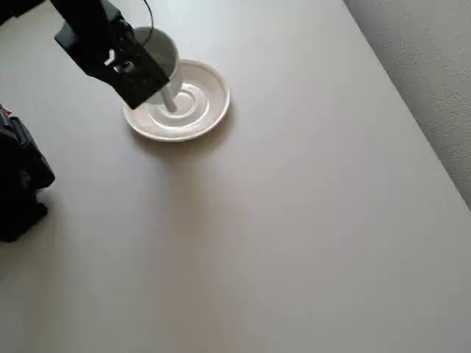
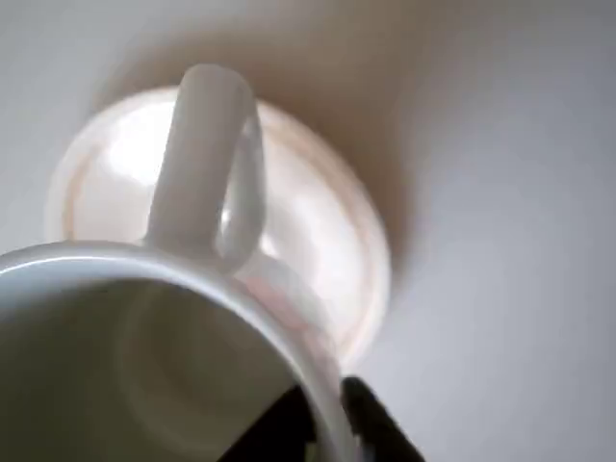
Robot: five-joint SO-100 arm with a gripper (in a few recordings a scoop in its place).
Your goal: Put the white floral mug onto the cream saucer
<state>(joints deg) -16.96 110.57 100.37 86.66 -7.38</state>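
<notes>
The white mug [image 1: 160, 50] hangs over the upper-left part of the cream saucer [image 1: 206, 107], its handle [image 1: 171, 99] reaching toward the saucer's raised centre ring. My black gripper [image 1: 140, 73] is shut on the mug's rim. In the wrist view the mug [image 2: 125, 366] fills the lower left, its open mouth facing the camera and its handle [image 2: 207, 154] pointing away over the saucer [image 2: 322, 221]. One black finger [image 2: 375, 433] lies outside the rim and the other sits inside the mug. I cannot tell whether the mug touches the saucer.
A pale table [image 1: 294, 220] stretches wide to the right and below the saucer. A black block, the arm's base [image 1: 18, 184], stands at the left edge. Textured floor [image 1: 434, 66] lies past the table's right edge.
</notes>
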